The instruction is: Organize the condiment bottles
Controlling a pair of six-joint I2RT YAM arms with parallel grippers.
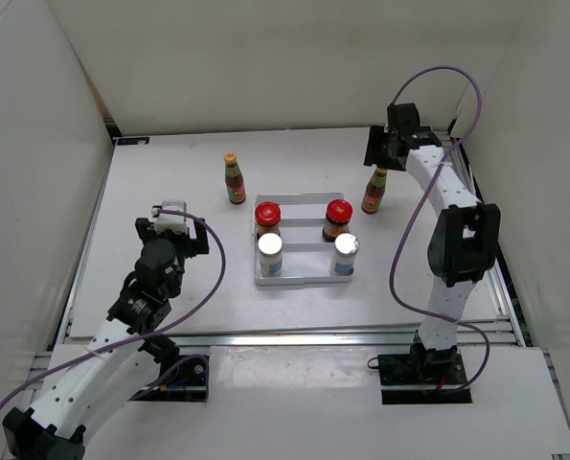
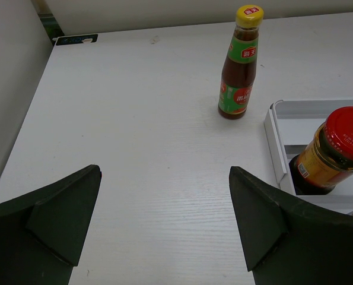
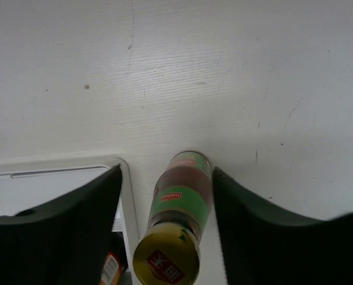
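my right gripper [image 3: 166, 171] was spread open around the right sauce bottle [image 3: 179, 208], which stood upright toward the table's far right corner; a gap showed beside one finger, so nothing was clamped. my left gripper [image 2: 164, 202] sat wide open toward the left edge, facing the left sauce bottle [image 2: 240, 65] near the far edge. two red-lidded jars [image 1: 267, 218] and two silver-capped shakers [image 1: 270, 254] stood in the white tray [image 1: 304, 282] mid-table.

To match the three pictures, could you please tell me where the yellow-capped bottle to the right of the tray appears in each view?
Top external: the bottle stands right of the tray.
Left wrist: not in it; that is the other yellow-capped bottle.
Right wrist: bottom centre, inside the right claw.
Shared landmark: the white tray.
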